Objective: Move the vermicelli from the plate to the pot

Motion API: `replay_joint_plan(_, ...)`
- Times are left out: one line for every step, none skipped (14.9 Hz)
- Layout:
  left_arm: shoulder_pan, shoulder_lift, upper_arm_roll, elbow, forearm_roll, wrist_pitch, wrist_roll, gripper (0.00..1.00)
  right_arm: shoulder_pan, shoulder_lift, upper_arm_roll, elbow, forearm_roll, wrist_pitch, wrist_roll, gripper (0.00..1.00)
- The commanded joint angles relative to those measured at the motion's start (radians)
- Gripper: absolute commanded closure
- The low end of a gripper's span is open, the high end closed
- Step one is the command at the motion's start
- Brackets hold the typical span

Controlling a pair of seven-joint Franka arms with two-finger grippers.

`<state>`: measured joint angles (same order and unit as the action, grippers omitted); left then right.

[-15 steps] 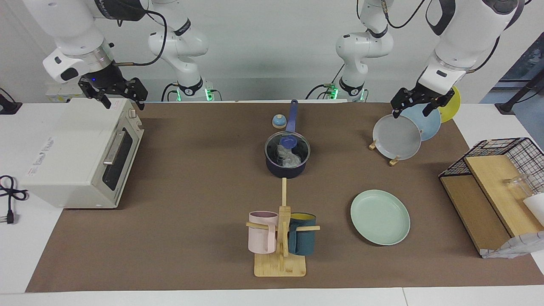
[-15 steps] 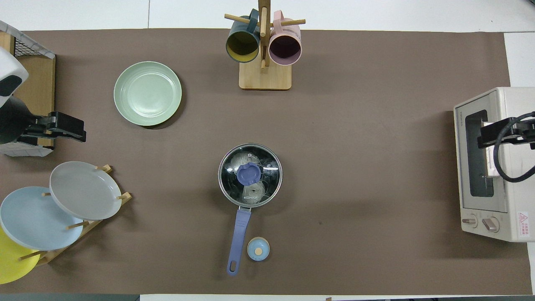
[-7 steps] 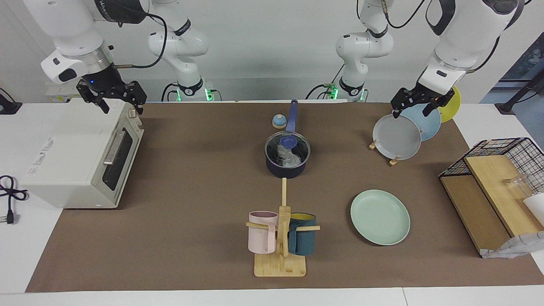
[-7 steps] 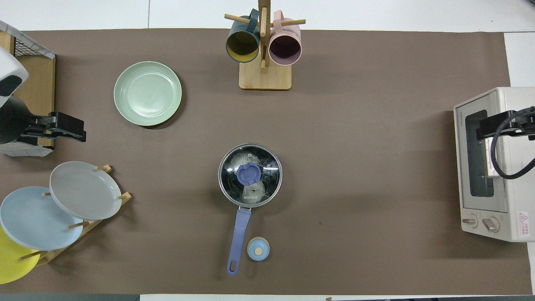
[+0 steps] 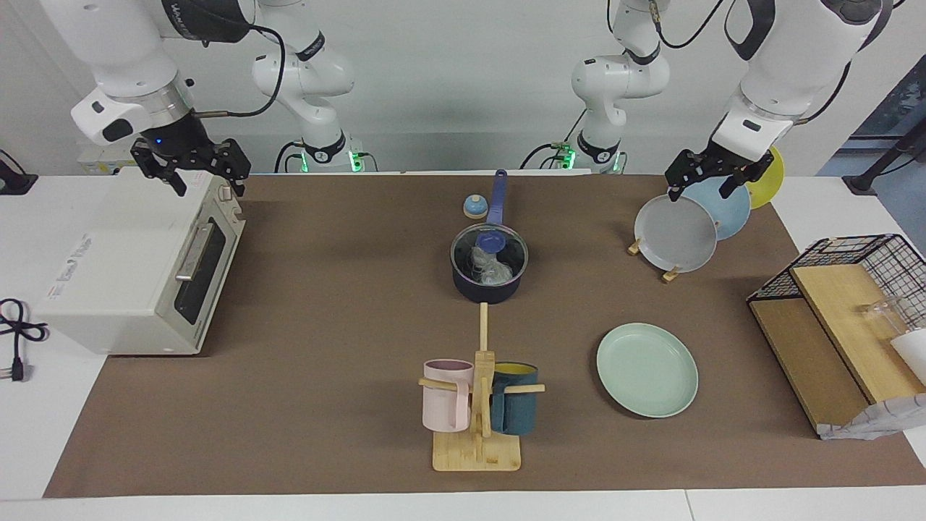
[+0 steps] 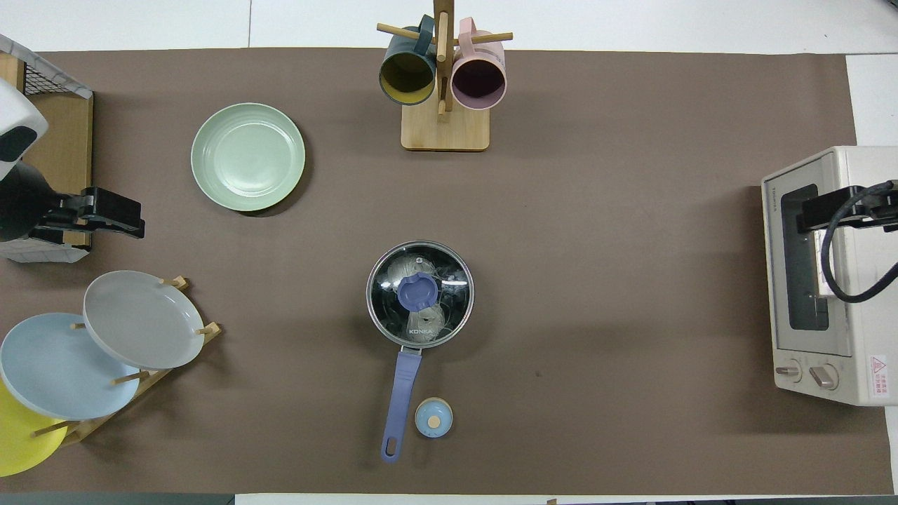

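Note:
The black pot (image 5: 489,288) (image 6: 379,308) with the long blue handle stands mid-table under a glass lid (image 6: 449,280) with a blue knob. Through the lid I see the whitish vermicelli (image 5: 493,270) (image 6: 405,266) lying inside the pot. The mint-green plate (image 5: 647,370) (image 6: 248,156) lies bare, farther from the robots, toward the left arm's end. My left gripper (image 5: 699,189) (image 6: 116,217) hangs open and empty over the plate rack. Over the toaster oven, my right gripper (image 5: 206,181) (image 6: 808,216) is open and empty too.
The toaster oven (image 5: 137,260) (image 6: 828,294) sits at the right arm's end. A rack (image 5: 671,273) holds grey, light blue and yellow plates. A mug tree (image 5: 477,452) (image 6: 443,130) carries pink and teal mugs. A small blue timer (image 5: 474,207) (image 6: 433,417) stands beside the pot handle. A wire-and-wood shelf (image 5: 839,318) is also there.
My right gripper has shifted slightly over the toaster oven. The left gripper, pot, lid and plate have not moved.

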<state>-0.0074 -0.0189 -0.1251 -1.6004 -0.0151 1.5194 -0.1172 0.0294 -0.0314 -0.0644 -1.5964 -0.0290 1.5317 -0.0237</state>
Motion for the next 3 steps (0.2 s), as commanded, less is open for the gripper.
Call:
replay_joint_plan(0.015,-0.022,-0.007,-0.021,-0.014,0.010,0.007,0.00,-0.020,-0.018,0.015,-0.025,0.015,0.018,-0.030,0.00)
replay_joint_plan(0.017,-0.022,-0.007,-0.021,-0.014,0.010,0.007,0.00,-0.020,-0.018,0.017,-0.025,0.015,0.018,-0.030,0.00)
replay_joint_plan(0.015,-0.022,-0.007,-0.021,-0.014,0.010,0.007,0.00,-0.020,-0.018,0.018,-0.027,0.015,0.016,-0.030,0.00)
